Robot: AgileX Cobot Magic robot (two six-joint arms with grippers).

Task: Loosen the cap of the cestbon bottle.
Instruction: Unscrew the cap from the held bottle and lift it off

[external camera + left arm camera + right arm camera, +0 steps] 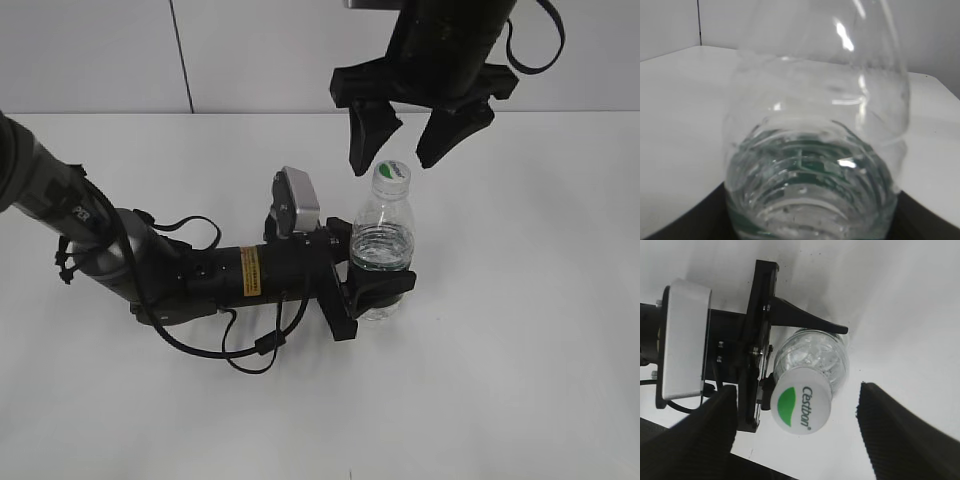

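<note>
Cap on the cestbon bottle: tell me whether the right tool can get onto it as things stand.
Probably yes. The right tool hangs open just above the cap, nothing between them, while the left tool clamps the cestbon bottle upright.

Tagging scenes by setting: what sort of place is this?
Likely a lab test bench: a bare white tabletop, a plain white wall behind, and only a small clear plastic water bottle held by the left end effector.
</note>
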